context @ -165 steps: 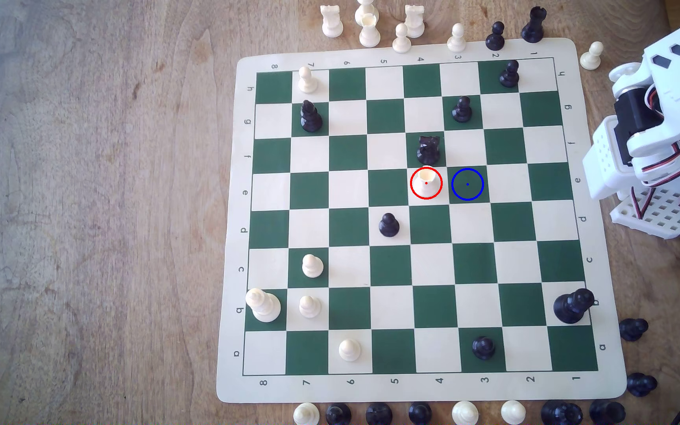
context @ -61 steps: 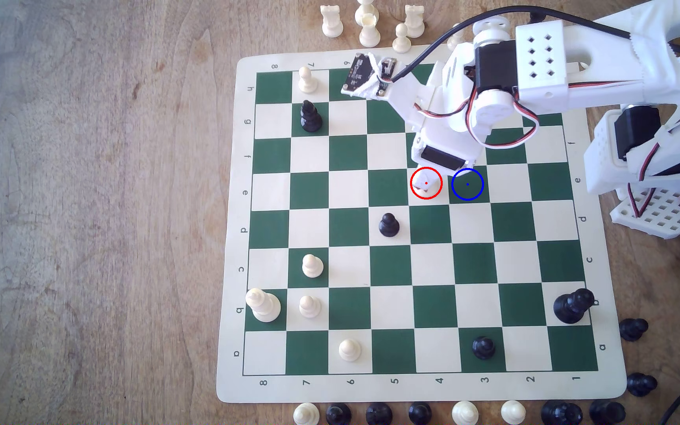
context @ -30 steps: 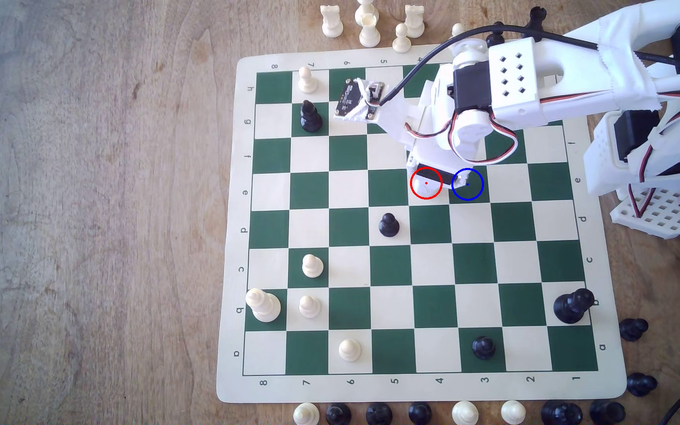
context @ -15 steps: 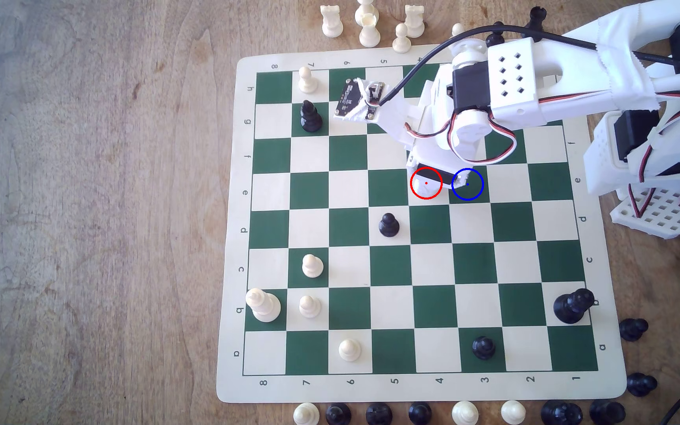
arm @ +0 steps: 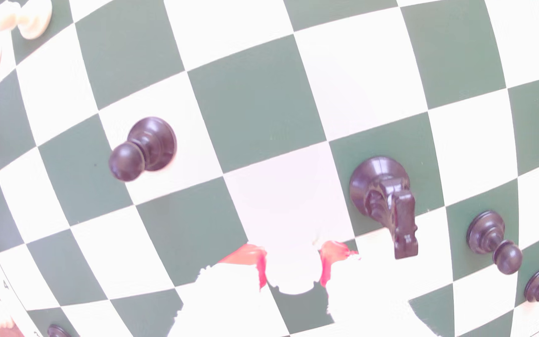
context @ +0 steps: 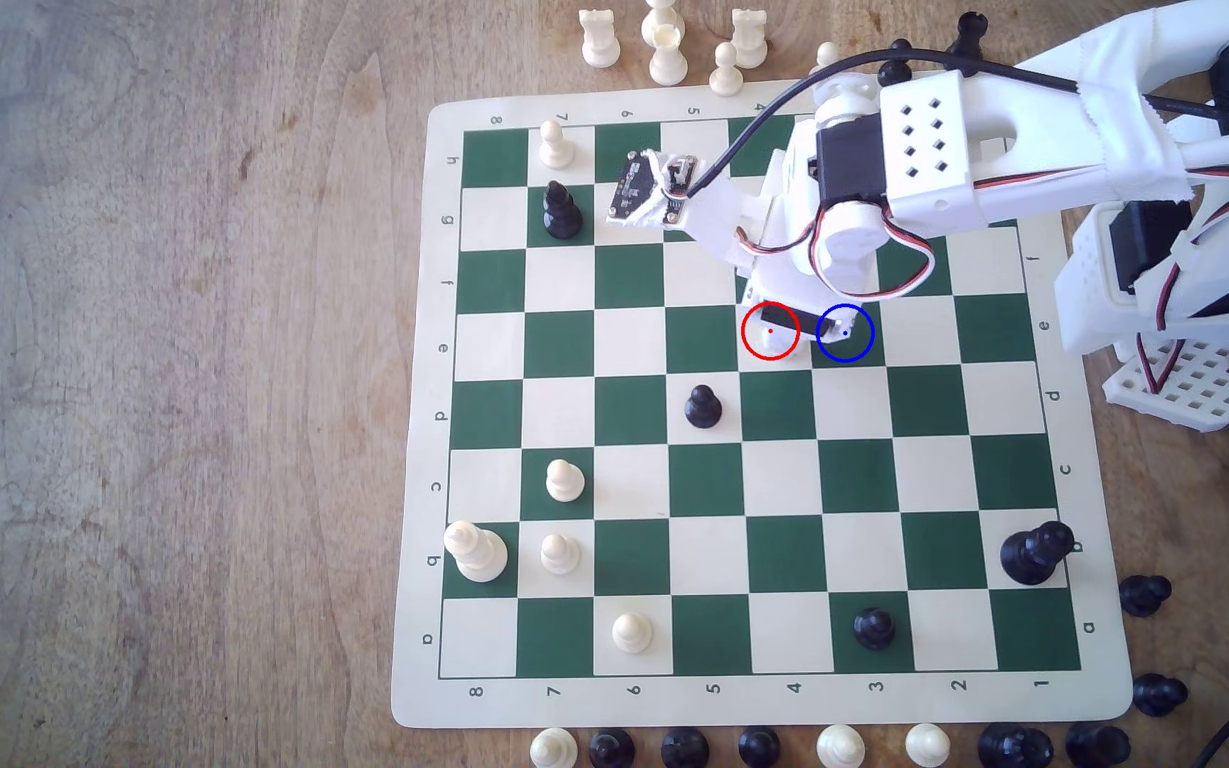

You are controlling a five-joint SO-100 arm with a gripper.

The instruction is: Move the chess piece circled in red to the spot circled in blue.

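Observation:
The chess piece circled in red (context: 784,345) is a cream-white piece on a cream square; my gripper (context: 780,334) stands over it and hides most of it in the exterior view. In the wrist view the piece (arm: 294,278) is washed out, and its crown sits between the red-padded fingers (arm: 251,257) of my gripper (arm: 294,269), which press on both sides of it. The spot circled in blue (context: 853,351) is the dark green square just to the exterior view's right, partly covered by the gripper body.
A black knight (arm: 388,201) stands on the square beside the held piece, with two black pawns (arm: 491,239) beyond it. Another black pawn (context: 702,406) stands diagonally near. Captured pieces line the board's (context: 744,701) far and near edges. The arm base (context: 1188,310) is at the right.
The arm came in from the right and lowered over the red-circled piece. In the last half second the wrist shifted slightly and the fingers closed around the piece.

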